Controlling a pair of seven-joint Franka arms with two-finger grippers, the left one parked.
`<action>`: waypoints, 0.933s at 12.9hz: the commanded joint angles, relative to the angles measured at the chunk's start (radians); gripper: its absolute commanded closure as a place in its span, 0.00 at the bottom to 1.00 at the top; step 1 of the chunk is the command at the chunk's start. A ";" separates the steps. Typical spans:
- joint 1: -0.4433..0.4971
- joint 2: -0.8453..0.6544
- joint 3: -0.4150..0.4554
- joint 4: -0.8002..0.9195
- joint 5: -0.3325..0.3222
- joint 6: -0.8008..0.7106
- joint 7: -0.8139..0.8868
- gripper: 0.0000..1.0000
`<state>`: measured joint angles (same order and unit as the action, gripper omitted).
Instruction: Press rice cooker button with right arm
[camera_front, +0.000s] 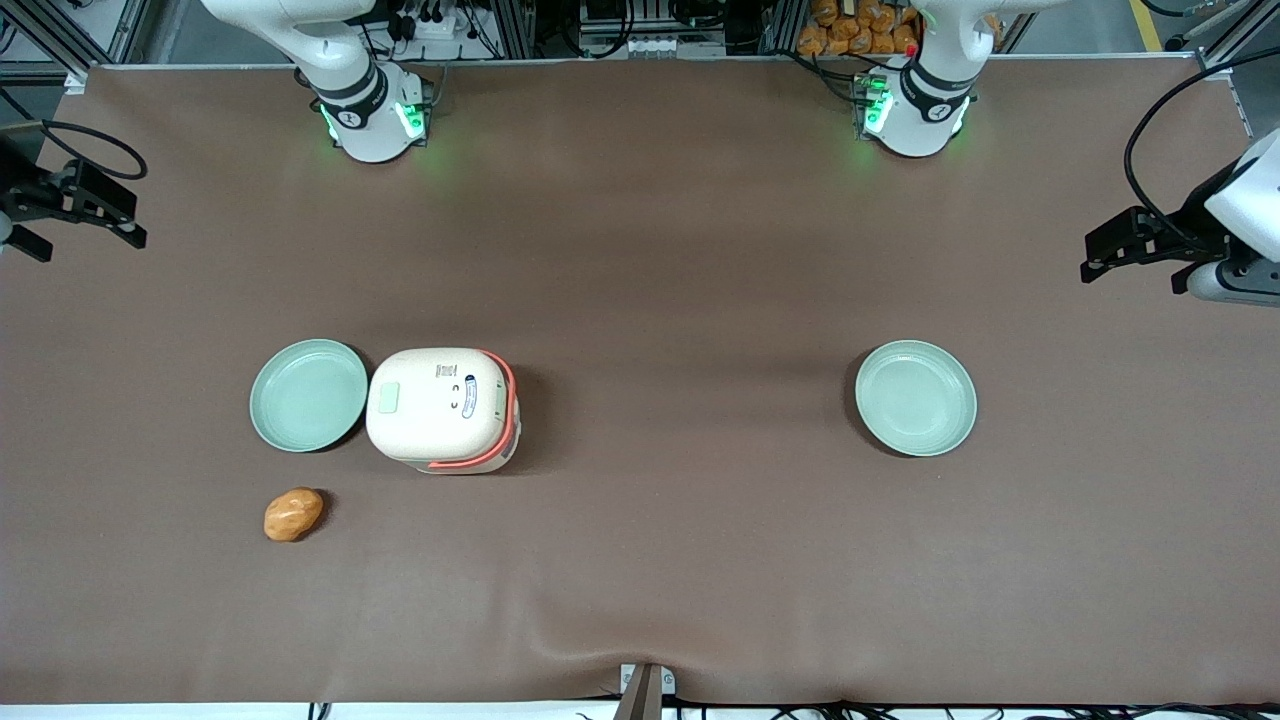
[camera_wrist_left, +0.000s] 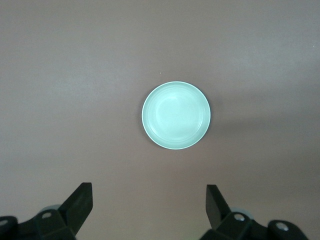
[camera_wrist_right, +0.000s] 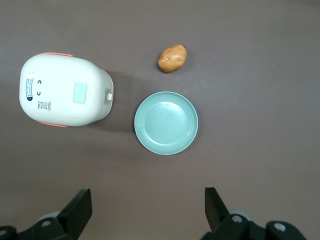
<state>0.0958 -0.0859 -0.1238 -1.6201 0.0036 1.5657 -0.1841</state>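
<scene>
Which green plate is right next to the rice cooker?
The plate toward the working arm's end, almost touching the rice cooker, with a potato nearby. The other plate sits alone. The gripper hangs open above.

A robotics lab: aluminium-frame rig (camera_front: 60, 40), cable bundles (camera_front: 640, 25) and a brown mat (camera_front: 640, 250), far from the gripper (camera_front: 70, 200).

The right arm (camera_front: 330, 70) is cut off by the front view's upper edge, so only its base and lowest links show. Its tool (camera_wrist_right: 145, 212) is cut by the wrist picture's edge, leaving just two spread fingertips (camera_wrist_right: 80, 205) visible; in the front view it sits half out of frame at the working arm's end. The rice cooker (camera_front: 442, 410) carries printed label marks (camera_front: 455, 388) too small to read. The surface (camera_front: 640, 560) runs past both side edges.
</scene>
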 joint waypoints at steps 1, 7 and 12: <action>0.021 0.012 -0.002 0.016 0.006 -0.012 -0.005 0.00; 0.068 0.021 -0.004 0.019 -0.010 0.002 0.000 0.00; 0.137 0.083 -0.004 0.020 -0.011 0.101 0.069 0.60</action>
<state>0.1853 -0.0279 -0.1240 -1.6195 0.0031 1.6317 -0.1493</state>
